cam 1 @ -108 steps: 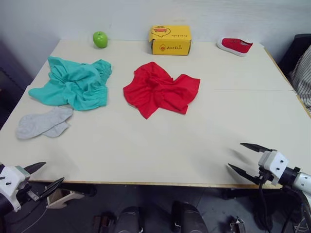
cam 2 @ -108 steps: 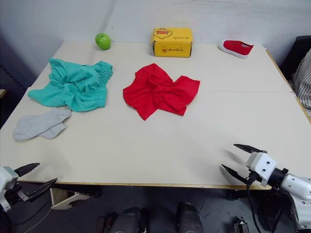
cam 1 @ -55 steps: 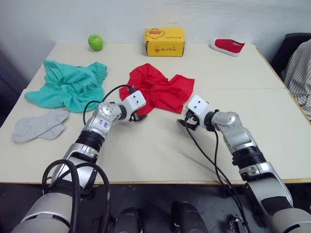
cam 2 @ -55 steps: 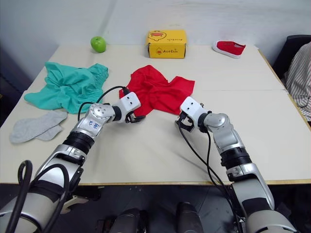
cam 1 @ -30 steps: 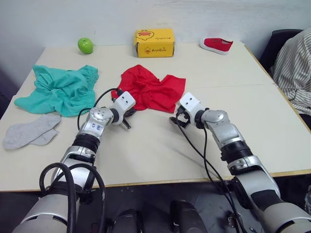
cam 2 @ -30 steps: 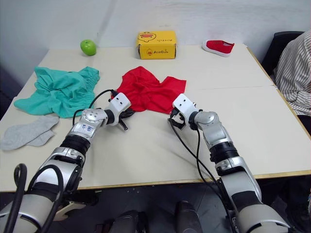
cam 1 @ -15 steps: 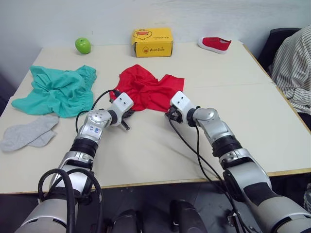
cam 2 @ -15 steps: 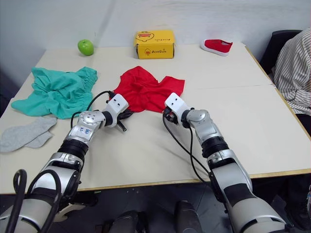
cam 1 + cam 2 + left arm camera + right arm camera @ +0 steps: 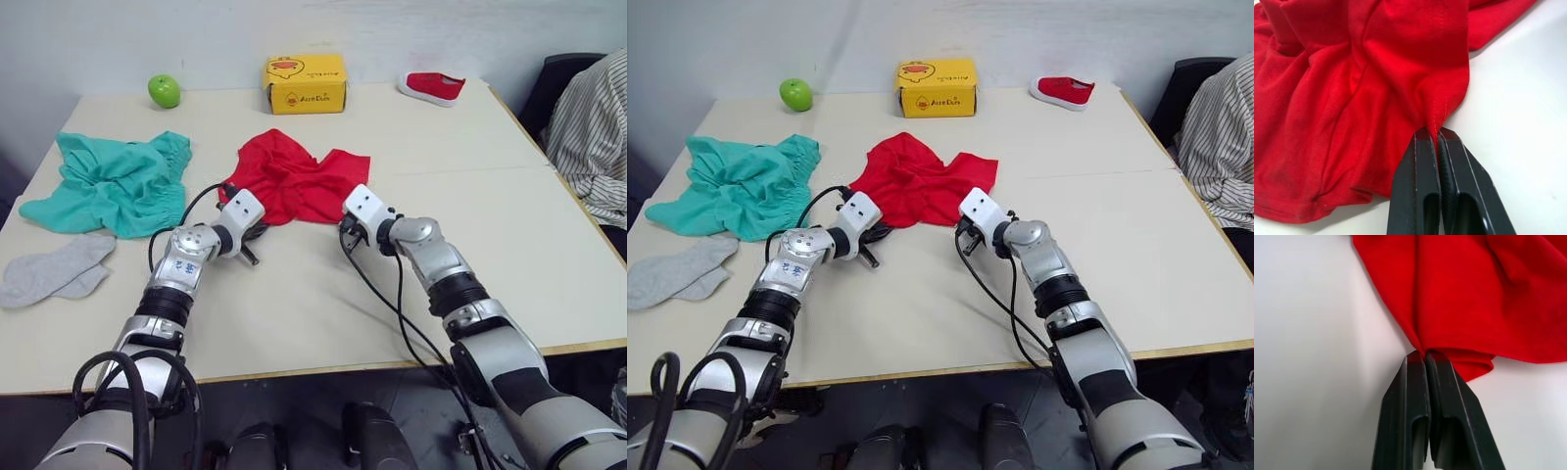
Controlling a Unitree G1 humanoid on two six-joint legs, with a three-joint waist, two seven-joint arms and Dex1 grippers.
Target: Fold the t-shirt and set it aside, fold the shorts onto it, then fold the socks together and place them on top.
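My left gripper (image 9: 1437,134) is clenched on a stitched hem fold of the t-shirt (image 9: 294,186), the red cloth pinched between its two black fingers; my right gripper (image 9: 1425,355) is likewise clenched on a fold at the garment's near edge, its fingers pressed together with fabric caught at the tips; both grippers sit low over the desk (image 9: 441,147) at the near side of the t-shirt, mine on the left at its near left part, mine on the right at its near right part. The t-shirt lies crumpled around the middle of the desk, somewhat toward the far edge; the shorts (image 9: 108,183) lie bunched near the left edge, apart from the t-shirt; the socks (image 9: 57,269) lie together near the left edge, on the near side of the shorts. Along the far edge stand a green apple (image 9: 165,90), a yellow box (image 9: 305,83) and a small red shoe (image 9: 434,86); a person's striped sleeve (image 9: 593,132) shows beyond the right edge.
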